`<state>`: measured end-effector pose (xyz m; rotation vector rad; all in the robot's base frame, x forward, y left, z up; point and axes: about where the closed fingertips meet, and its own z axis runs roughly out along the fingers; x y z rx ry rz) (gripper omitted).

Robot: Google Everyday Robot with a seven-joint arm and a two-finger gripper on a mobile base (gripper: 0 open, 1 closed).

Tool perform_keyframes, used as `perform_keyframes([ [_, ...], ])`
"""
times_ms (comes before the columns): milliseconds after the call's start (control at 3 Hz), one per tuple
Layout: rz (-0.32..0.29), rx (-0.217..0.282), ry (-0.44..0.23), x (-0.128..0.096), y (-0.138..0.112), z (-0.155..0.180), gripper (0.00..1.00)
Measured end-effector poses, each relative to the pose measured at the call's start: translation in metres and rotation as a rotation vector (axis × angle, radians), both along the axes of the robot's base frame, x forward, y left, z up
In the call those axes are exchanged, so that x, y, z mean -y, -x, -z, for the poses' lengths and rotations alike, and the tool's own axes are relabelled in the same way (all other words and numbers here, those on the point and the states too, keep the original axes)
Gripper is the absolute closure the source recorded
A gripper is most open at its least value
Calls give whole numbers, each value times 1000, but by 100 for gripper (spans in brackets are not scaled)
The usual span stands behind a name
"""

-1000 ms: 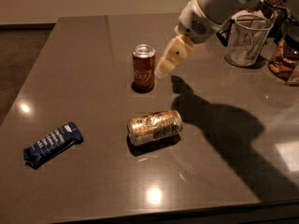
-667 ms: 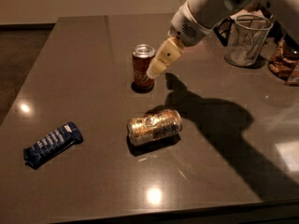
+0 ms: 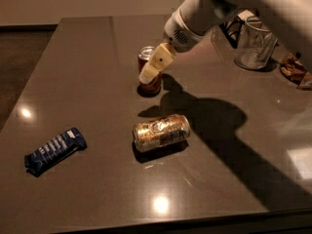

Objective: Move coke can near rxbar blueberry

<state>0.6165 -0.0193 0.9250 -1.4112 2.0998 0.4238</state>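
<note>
The coke can (image 3: pixel 145 53), red with a silver top, stands upright at the middle of the dark table (image 3: pixel 87 72). My gripper (image 3: pixel 152 69) reaches down from the upper right on a white arm (image 3: pixel 214 6). Its cream tip lies across the front of the can and covers most of the can's body. The rxbar blueberry (image 3: pixel 54 150), a navy wrapper with white text, lies flat near the table's front left, well away from the can and the gripper.
A gold-and-brown can (image 3: pixel 161 132) lies on its side in front of the coke can, between it and the table's front edge. A clear glass container (image 3: pixel 253 45) stands at the back right, with brown items (image 3: pixel 295 72) at the right edge.
My gripper has moved left and down from beside the coke can's right side until it overlaps the can's front. The cans and the bar have not moved.
</note>
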Motion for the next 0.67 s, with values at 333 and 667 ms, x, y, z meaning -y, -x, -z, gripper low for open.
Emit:
perform_keyframes([
  [333, -3, 2, 4, -13, -4, 6, 0],
  [667, -1, 3, 8, -16, -10, 9, 18],
])
